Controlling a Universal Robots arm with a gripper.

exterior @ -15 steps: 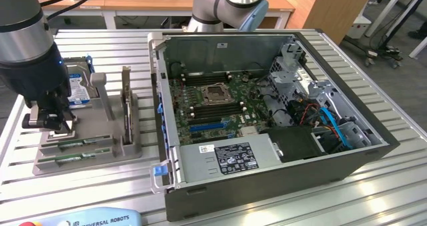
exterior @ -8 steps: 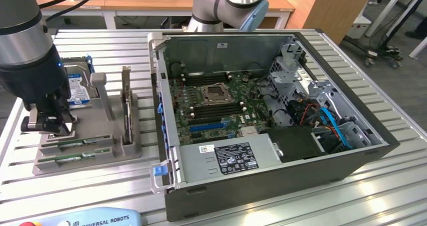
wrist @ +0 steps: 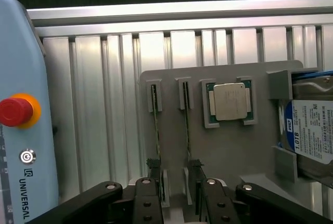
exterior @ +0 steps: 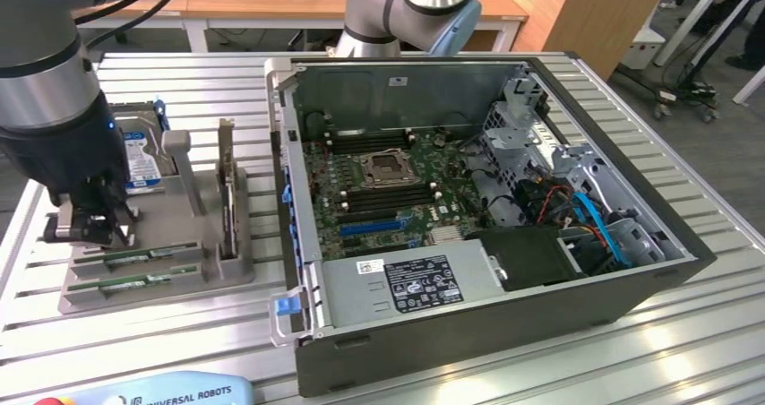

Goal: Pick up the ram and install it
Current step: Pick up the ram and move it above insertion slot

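Two ram sticks stand on edge in slots of a grey holder (exterior: 179, 235): one ram (exterior: 153, 256) and a second ram (exterior: 134, 282) nearer the table's front. In the wrist view they are thin green edges, one ram (wrist: 156, 125) and the other (wrist: 187, 125). My gripper (exterior: 90, 230) hangs over the holder's end at the exterior view's left. It is open (wrist: 175, 177), with its black fingertips (wrist: 152, 164) standing apart just above the sticks' ends. Nothing is held. The open computer case (exterior: 478, 315) shows the motherboard (exterior: 395, 190) with black memory slots (exterior: 382, 194).
On the holder also sit a square silver processor (wrist: 230, 101) and a blue-labelled hard drive (wrist: 312, 130). A teach pendant (wrist: 21, 146) with a red stop button (wrist: 15, 110) lies on the slatted aluminium table (wrist: 99, 104). The case walls rise to the exterior view's right of the holder.
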